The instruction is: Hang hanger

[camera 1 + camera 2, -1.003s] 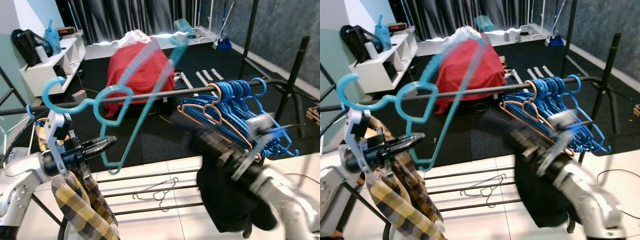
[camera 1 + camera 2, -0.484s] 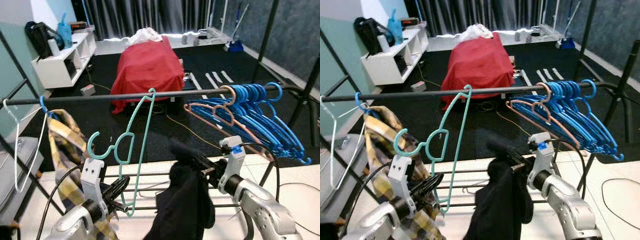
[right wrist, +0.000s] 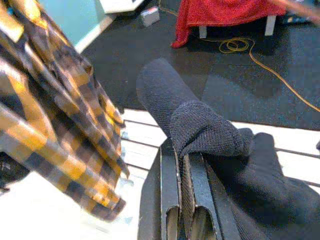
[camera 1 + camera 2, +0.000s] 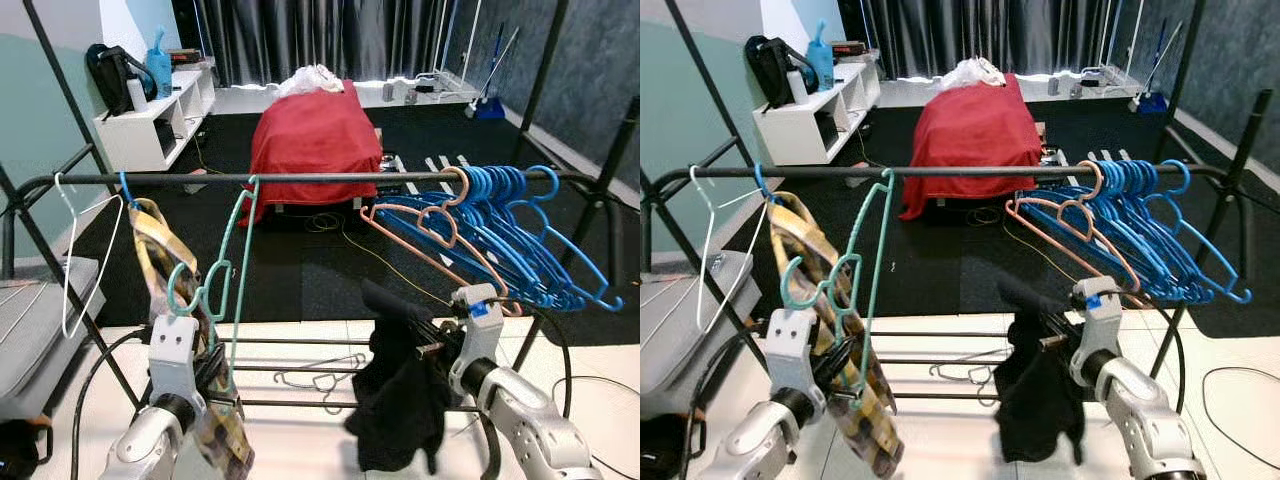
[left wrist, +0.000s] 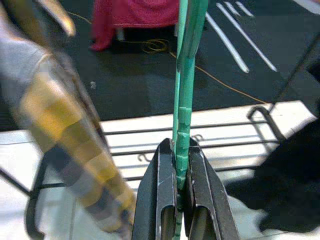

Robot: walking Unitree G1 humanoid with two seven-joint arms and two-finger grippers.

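Left gripper (image 5: 176,172): I see my fingers clamped on the lower edge of the teal hanger (image 4: 238,262), low in front of the rail.
Teal hanger: its top corner leans against the black rail (image 4: 300,178), hook pointing left, tip up, near my gripper, beside a plaid shirt (image 4: 830,290).
Right gripper (image 3: 183,172): pinched tight on a black garment (image 4: 400,400), which droops below it.
Rail: blue hangers (image 4: 520,240) bunched at its right end; a white wire hanger (image 4: 75,250) at its left.

Two silver arms, grey wrist housings, black cables, blue tag on right wrist; each end effector black-fingered.
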